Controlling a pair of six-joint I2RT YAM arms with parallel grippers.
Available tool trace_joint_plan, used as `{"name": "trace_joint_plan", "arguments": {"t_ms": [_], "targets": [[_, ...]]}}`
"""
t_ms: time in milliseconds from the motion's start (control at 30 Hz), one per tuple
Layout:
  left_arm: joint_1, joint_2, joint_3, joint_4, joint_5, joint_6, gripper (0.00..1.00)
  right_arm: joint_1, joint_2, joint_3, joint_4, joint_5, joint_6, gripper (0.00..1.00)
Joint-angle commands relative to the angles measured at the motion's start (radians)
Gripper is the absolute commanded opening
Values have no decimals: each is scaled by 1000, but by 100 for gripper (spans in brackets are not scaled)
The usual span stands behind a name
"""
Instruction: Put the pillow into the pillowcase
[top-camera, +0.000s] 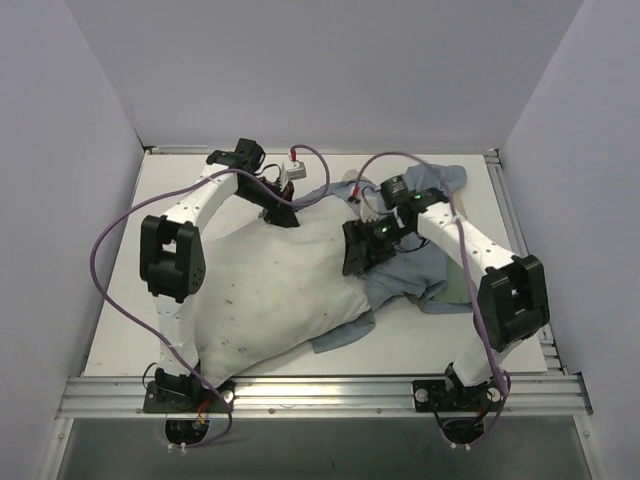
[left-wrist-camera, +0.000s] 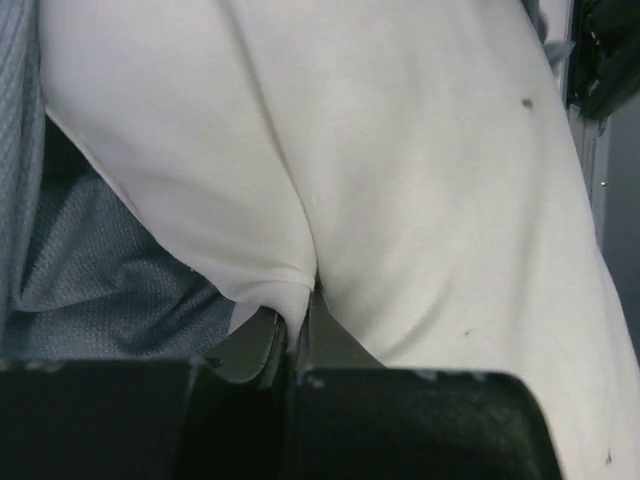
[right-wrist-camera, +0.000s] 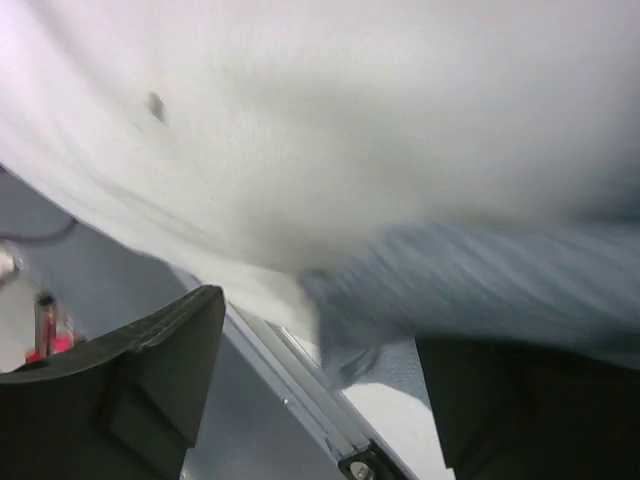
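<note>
Jaws on the left gripper (left-wrist-camera: 296, 335) are pressed together on a small fold of the pillow (left-wrist-camera: 420, 160) cover, pinching fabric only, not the stuffing. Just beside that pinch, on the left of the wrist view, lies the blue-grey pillowcase (left-wrist-camera: 100, 270). On the right gripper (right-wrist-camera: 318, 335) the fingers are spread and clamp nothing. An edge of the pillowcase hangs between them under the pillow, though that view is blurred. From above I see the pillow lying across the middle of the table (top-camera: 120, 330), nearly all of it outside the pillowcase, which is bunched beneath the right arm. Hazards, in my judgement: the thin pinch may slip out under load; with no hold on the pillowcase, any push could drag the cloth along — or crumple its mouth shut — instead of seating the pillow.
</note>
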Motion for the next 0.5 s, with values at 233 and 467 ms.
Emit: {"name": "trace_joint_plan", "arguments": {"t_ms": [233,467], "targets": [[-157,-308,161,-63,-85,398,0,-374,102,961,-214,119,-76,86],[-247,-327,233,-71,-134,445,0,-266,131,951,-226,75,-352,90]]}}
